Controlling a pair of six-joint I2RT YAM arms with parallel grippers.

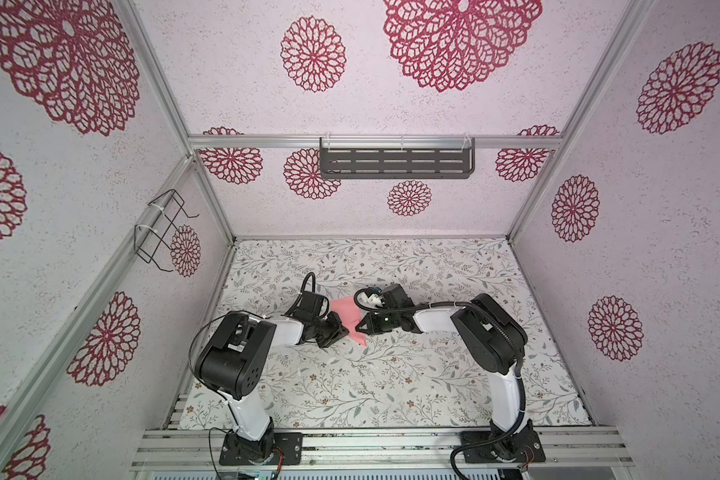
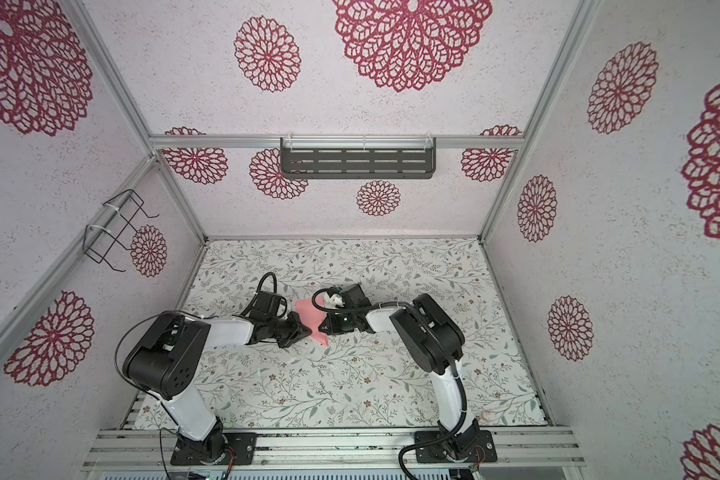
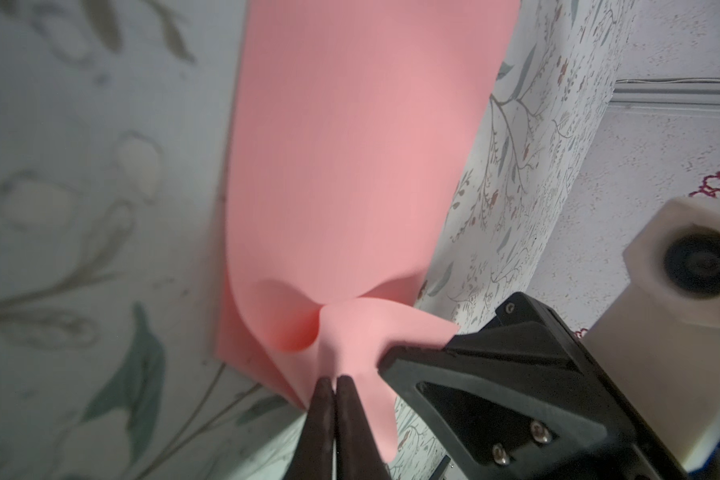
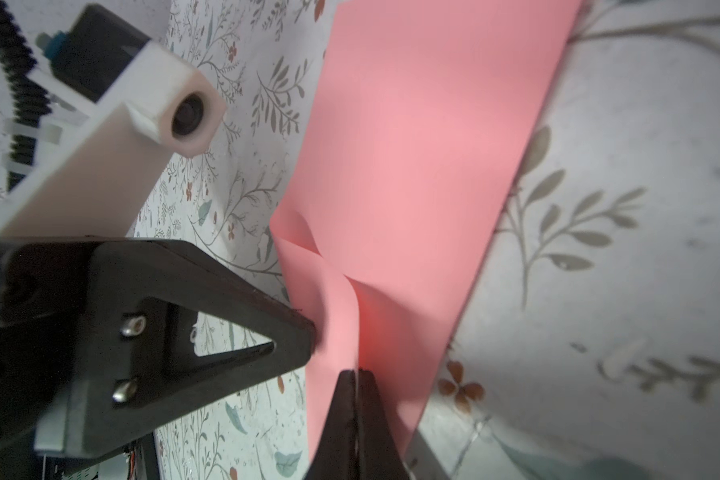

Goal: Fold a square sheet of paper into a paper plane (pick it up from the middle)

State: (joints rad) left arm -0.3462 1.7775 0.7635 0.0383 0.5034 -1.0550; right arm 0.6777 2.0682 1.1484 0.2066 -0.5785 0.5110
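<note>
Left wrist view: your left fingers pinch shut on the paper from 6 o'clock; your right fingers clamp it from 3 o'clock. It buckles between them, near the middle of the tabletop in both top views.

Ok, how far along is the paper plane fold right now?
Early on. Done: the square sheet of paper is pinched up at its middle from the floral table. In hand: the left hand and right hand are both shut on that ridge, tips close together, the sheet buckling between them. Left: no pressed crease or pointed nose shows, so nearly all the folding remains.
</note>
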